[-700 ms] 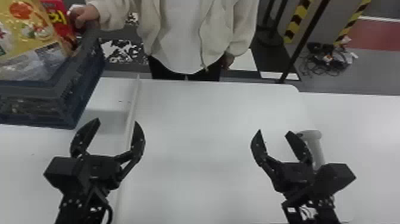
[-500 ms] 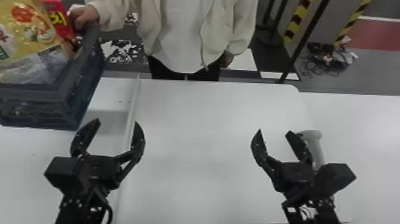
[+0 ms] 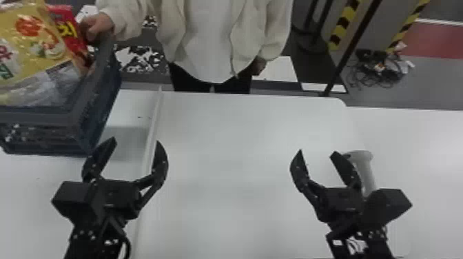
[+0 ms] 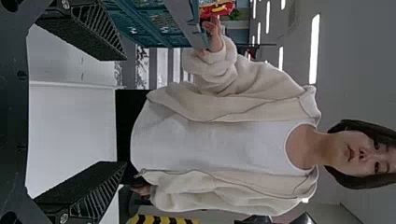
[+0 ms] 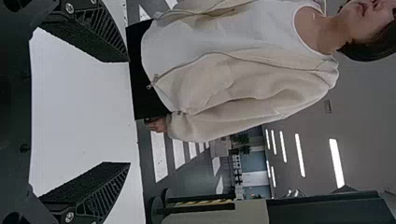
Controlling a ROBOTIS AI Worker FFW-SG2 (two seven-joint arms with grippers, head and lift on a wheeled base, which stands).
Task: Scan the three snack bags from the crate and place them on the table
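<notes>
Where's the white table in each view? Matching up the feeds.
Head view: white table runs across the middle, with the crate on it at the robot's left.
Left wrist view: table, seen between the left gripper's open fingers.
Right wrist view: table, seen between the right gripper's open fingers.
Shared landmark: person's cream jacket, beyond the table.

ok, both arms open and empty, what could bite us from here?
1. A person's hand is at the rim of the crate; the left end effector reaching in could hit it.
2. The yellow bag overlaps the red bag, so a grab might drag both.
3. The white scanner sits close by the right end effector; a careless move could knock it.
</notes>
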